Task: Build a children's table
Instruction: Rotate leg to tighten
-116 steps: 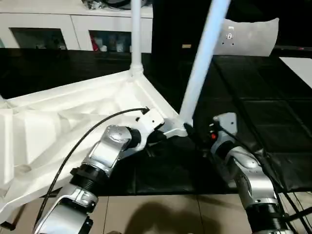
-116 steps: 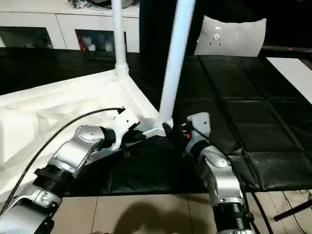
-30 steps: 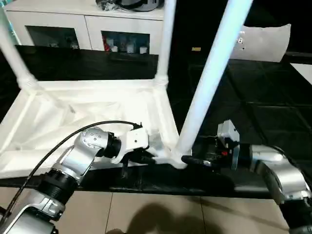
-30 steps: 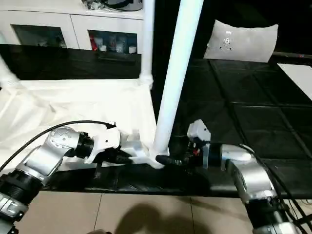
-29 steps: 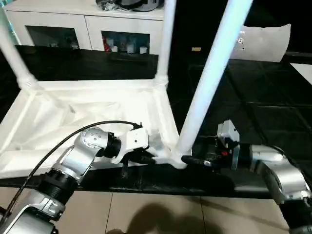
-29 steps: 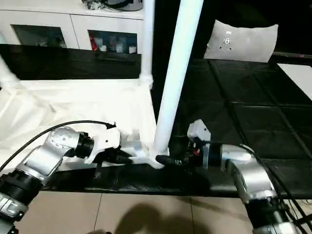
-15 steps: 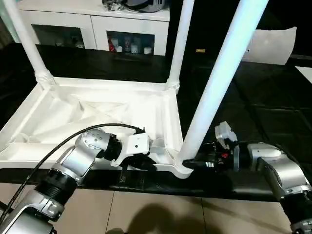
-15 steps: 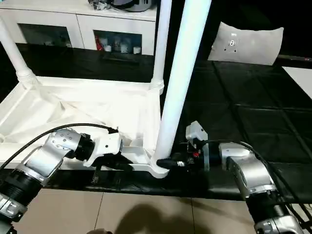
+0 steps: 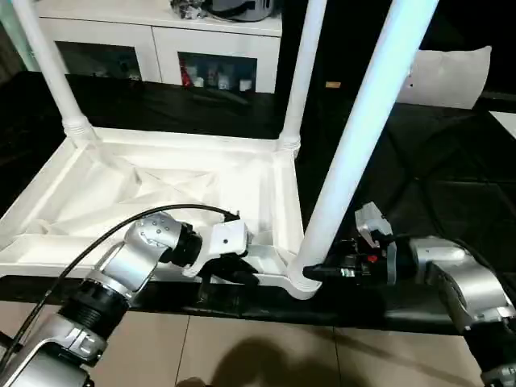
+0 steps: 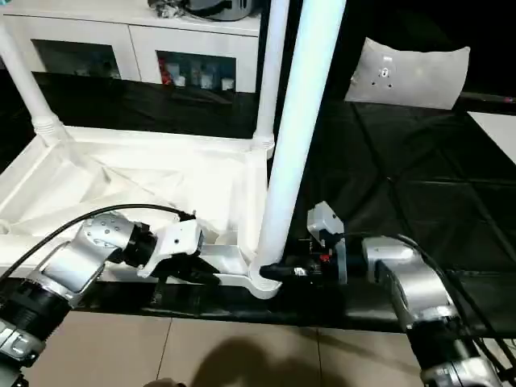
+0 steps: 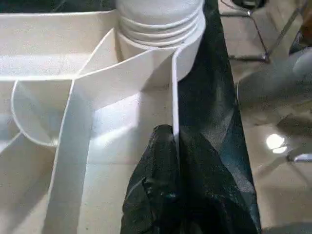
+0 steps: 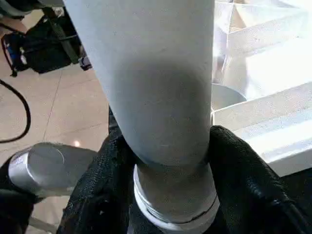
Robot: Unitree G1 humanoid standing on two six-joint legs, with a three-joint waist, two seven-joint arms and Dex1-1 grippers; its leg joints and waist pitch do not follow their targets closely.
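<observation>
Left eye view: the children's table [image 9: 161, 181] is shown inverted on a black padded surface [image 9: 451, 177], its ribbed underside facing up. Three legs are seen standing in corner sockets: the far left leg [image 9: 48, 68], the far right leg [image 9: 300, 76] and the near right leg [image 9: 355, 145], the last one rising steeply out of the picture. The fourth corner (near left) lies beyond the left edge of the picture, and it cannot be told whether a leg is fitted there. The assembly is therefore judged to be well advanced, with the turning and shifting of the whole table with both grippers apparently the step in hand; what may be left is the fourth leg and the turning of the table onto its feet.

The left gripper [image 9: 242, 274] is clenched on the thin near rim of the top, just beside the near right socket [image 11: 161, 29]; in the left wrist view the wall is seen pinched between the black fingers. The jaws of the right gripper [image 10: 278, 272] are closed around the base of the near right leg, just above its ribbed collar [image 12: 175, 204], as the right wrist view shows.

The table is all white plastic, with diagonal ribs running to round corner sockets and long, tapered, smooth legs. A white cabinet [image 9: 153, 40] stands behind.
</observation>
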